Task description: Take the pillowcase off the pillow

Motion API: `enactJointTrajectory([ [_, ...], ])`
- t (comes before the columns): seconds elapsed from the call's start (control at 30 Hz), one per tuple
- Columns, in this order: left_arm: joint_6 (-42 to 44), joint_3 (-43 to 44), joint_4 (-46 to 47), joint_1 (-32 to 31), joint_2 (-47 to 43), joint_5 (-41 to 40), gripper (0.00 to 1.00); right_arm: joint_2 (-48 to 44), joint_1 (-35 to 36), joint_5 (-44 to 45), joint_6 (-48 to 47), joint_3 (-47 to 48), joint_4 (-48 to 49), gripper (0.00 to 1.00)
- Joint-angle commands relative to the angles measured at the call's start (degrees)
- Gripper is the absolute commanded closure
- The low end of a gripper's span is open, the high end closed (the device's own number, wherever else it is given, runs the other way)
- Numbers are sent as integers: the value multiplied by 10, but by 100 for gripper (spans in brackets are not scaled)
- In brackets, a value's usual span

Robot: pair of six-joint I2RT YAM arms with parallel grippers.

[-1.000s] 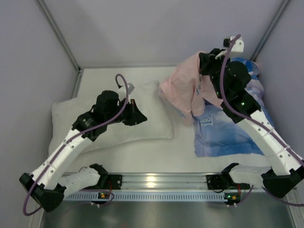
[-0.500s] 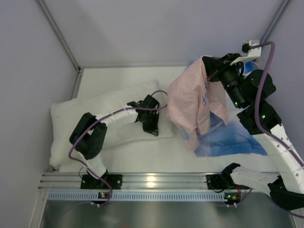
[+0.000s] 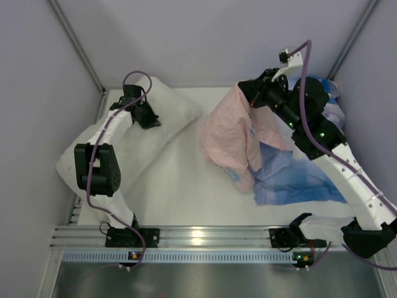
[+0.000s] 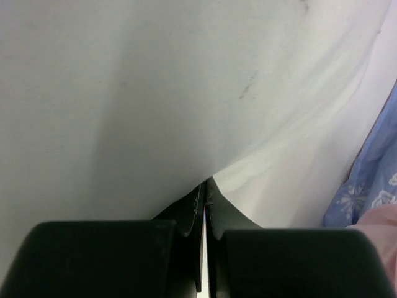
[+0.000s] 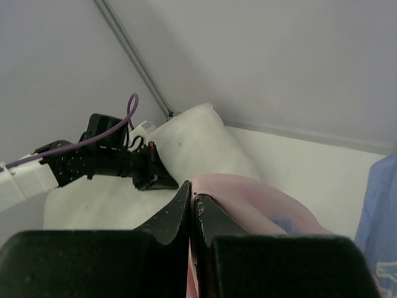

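The plain white pillow (image 3: 124, 146) lies slantwise at the left of the table, one end against the left wall. My left gripper (image 3: 150, 120) rests on its far end, jaws shut on a pinch of the pillow's fabric (image 4: 205, 184). The pillowcase (image 3: 231, 133), pale pink with a blue printed part (image 3: 291, 177) trailing on the table, hangs apart from the pillow, right of centre. My right gripper (image 3: 244, 92) holds its top edge above the table, shut on the pink cloth (image 5: 194, 194). The right wrist view also shows the pillow (image 5: 198, 139) and the left gripper (image 5: 152, 177).
A second blue printed bundle (image 3: 330, 99) lies at the back right behind the right arm. Grey walls with metal corner posts (image 3: 77, 46) close the table on three sides. A metal rail (image 3: 205, 236) with both arm bases runs along the near edge.
The left arm has swung back and left, dragging the pillow's end with it so the pillow now lies slantwise. The right gripper moved a little left with the pillowcase, which now hangs apart from the pillow.
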Motion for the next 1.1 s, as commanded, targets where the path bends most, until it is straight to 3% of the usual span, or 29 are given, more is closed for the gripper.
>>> enactJointTrajectory([
  [0.0, -6, 4, -28, 21, -18, -30, 100, 38, 10, -66, 6, 76, 22, 100],
  [0.2, 15, 127, -67, 69, 79, -18, 100, 97, 28, -86, 19, 149, 17, 100],
  [0.4, -3, 144, -66, 92, 119, -66, 100, 165, 30, -104, 1, 221, -22, 100],
  [0.57, 4, 170, -75, 105, 120, -111, 100, 206, 30, -78, -21, 213, -22, 100],
  [0.8, 6, 138, -74, 117, 67, -172, 100, 248, 28, -27, -67, 158, -24, 100],
  [1.07, -42, 19, -11, 104, -31, -96, 100, 277, 28, -41, -59, 70, -46, 100],
])
